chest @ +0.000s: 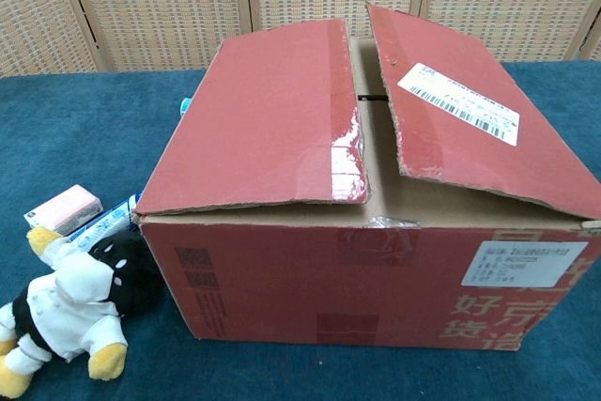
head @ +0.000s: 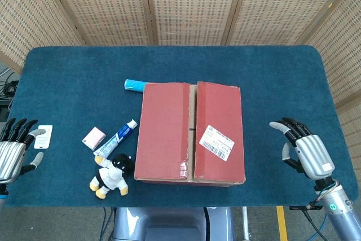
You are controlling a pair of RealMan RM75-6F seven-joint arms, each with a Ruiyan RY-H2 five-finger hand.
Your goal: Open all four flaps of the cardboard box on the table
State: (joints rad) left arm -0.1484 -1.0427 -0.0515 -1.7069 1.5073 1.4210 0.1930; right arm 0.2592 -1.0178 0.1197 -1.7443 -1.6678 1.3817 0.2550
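A red cardboard box stands mid-table near the front edge, its two long top flaps folded down with a narrow gap between them. The right flap carries a white shipping label; the left flap has glossy tape. In the chest view the box fills the frame, and both flaps sit slightly raised along the middle seam. My right hand hovers to the box's right, fingers partly curled, holding nothing. My left hand is at the table's left edge, fingers apart and empty. Neither hand shows in the chest view.
Left of the box lie a toothpaste tube, a pink eraser-like block and a small plush doll. A blue-capped tube sits at the box's far left corner. A white card lies near my left hand. The blue tabletop spreads around.
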